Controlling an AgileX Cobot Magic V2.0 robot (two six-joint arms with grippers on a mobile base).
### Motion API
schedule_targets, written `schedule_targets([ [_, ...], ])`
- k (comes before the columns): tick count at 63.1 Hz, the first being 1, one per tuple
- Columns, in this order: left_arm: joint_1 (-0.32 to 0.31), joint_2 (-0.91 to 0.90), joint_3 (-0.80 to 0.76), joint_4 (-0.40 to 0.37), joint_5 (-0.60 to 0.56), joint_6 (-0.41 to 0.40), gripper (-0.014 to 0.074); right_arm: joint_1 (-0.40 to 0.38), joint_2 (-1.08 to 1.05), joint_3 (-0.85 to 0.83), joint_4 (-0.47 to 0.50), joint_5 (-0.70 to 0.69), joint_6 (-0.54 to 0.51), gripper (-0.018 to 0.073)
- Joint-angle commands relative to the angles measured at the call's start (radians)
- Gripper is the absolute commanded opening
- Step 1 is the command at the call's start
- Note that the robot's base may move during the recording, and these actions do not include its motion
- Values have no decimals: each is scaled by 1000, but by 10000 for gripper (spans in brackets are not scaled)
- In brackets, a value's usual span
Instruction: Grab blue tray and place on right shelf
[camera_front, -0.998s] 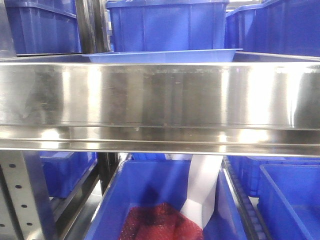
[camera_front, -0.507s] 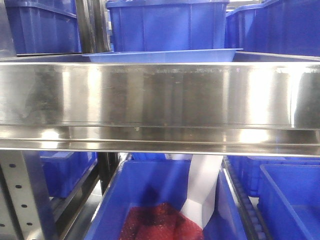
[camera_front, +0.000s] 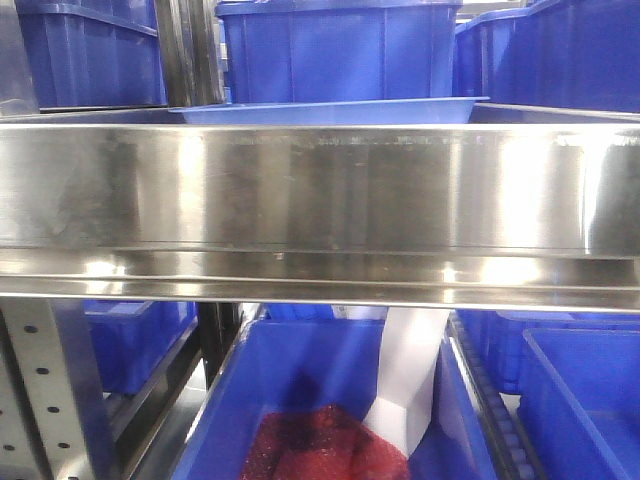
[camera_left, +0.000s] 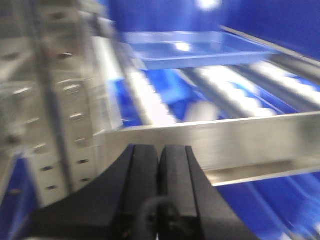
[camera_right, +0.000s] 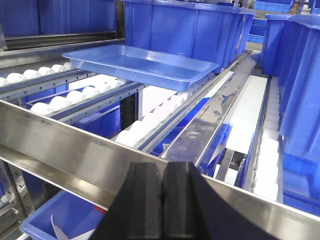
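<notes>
The blue tray (camera_right: 142, 62) sits flat on the right shelf (camera_front: 320, 190), riding the white roller tracks, empty, its glossy light-blue floor catching glare. It is shallow, rectangular, round-cornered, with a flared rim. From the front, only its thin rim (camera_front: 325, 110) peeks above the shelf's wide brushed-steel lip. In the blurred left wrist view the tray (camera_left: 192, 50) lies well back from that front lip (camera_left: 215, 142), beside the perforated grey upright.
</notes>
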Motion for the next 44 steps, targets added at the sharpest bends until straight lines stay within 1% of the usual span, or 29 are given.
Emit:
schedule_targets([
  [1,74,-77,80,-15,-149,10,-48,2,11,-27,-10,-95,-7,20],
  [6,147,-157,189,-15,-215,10,-48,2,11,-27,-10,-95,-7,20],
  [13,228,-141,313,-15,-364,10,-48,2,11,-27,-10,-94,-7,20],
  [15,243,-141,344,-15,-402,10,-48,2,11,-27,-10,-94,-7,20],
  [16,252,-141,367,-16,-435,10,-48,2,11,-27,-10,-94,-7,20],
  [17,263,-141,408,-18,-496,10,-48,2,11,-27,-10,-94,-7,20],
  [19,273,-141,446,-18,-558,10,-48,2,11,-27,-10,-93,-7,20],
  [20,276,-141,449,-19,-564,10,-48,2,11,-27,-10,-93,-7,20],
  [21,279,-141,439,-20,-517,10,-48,2,11,-27,-10,-93,-7,20],
  [23,281,-141,436,-20,-497,10,-48,2,11,-27,-10,-93,-7,20],
  [44,281,-141,440,-20,-509,10,-48,2,11,-27,-10,-93,-7,20],
])
